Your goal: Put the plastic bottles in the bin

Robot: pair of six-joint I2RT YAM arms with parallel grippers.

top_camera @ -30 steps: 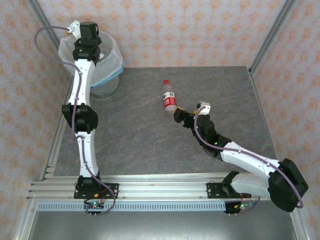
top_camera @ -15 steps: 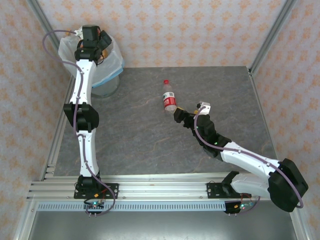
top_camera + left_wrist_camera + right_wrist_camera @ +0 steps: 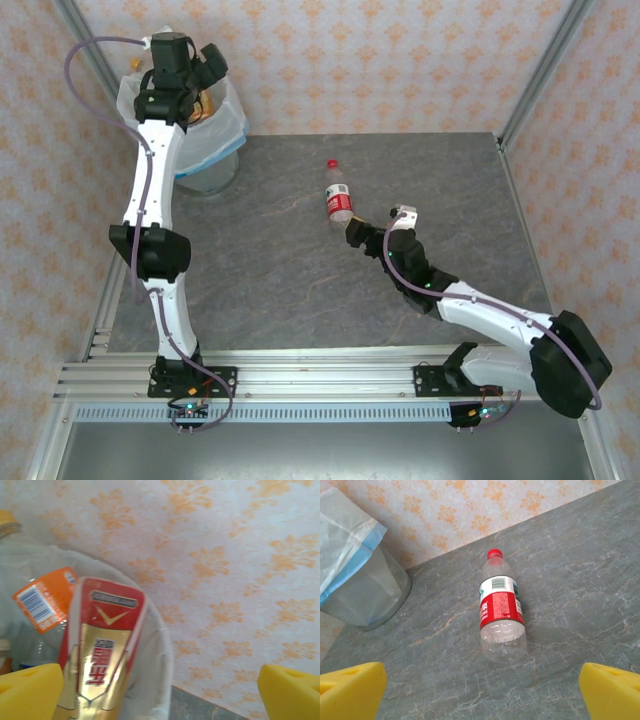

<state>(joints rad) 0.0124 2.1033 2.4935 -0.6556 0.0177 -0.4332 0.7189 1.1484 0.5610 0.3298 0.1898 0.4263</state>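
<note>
left tool [image 3: 160,691] wide open with nothing gripped, up over the bin [image 3: 218,172] at the far-left corner; a red-gold label bottle [image 3: 102,650] and an orange-label bottle [image 3: 47,600] sit inside the liner. right tool [image 3: 482,687] wide open and empty, low over the tabletop [image 3: 270,260]. red-label bottle [image 3: 501,612] lies on its side just ahead of it, cap pointing away, well apart from the bin.

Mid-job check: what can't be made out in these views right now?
- Top view: bin contents, hidden by the left end effector and left arm.
- Left wrist: red-gold bottle base, cut off by the bottom edge.
- Right wrist: bin inside, hidden by its bag and the frame edge; red-labelled bottle print too small.
</note>
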